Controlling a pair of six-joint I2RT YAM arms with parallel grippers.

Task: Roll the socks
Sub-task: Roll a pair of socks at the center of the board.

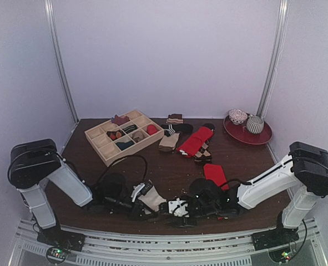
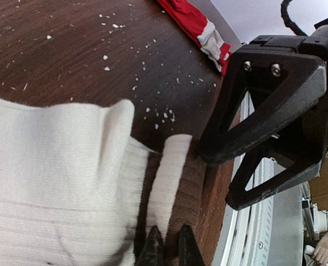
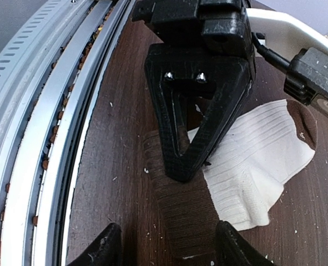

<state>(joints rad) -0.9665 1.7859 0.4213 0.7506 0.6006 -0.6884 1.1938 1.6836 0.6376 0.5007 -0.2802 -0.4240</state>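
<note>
From above, the cream sock (image 1: 151, 197) lies at the near edge of the table (image 1: 169, 166), the left gripper (image 1: 152, 210) and right gripper (image 1: 171, 211) meeting over it. The left wrist view shows the left fingers pressed together on a cream fold beside the brown band (image 2: 188, 188), with the red striped sock (image 2: 200, 25) apart to the right. In the right wrist view the right fingers stand spread astride the band; closing there could strike the left claw or nudge the loose roll onto the rail (image 3: 36, 138).
</note>
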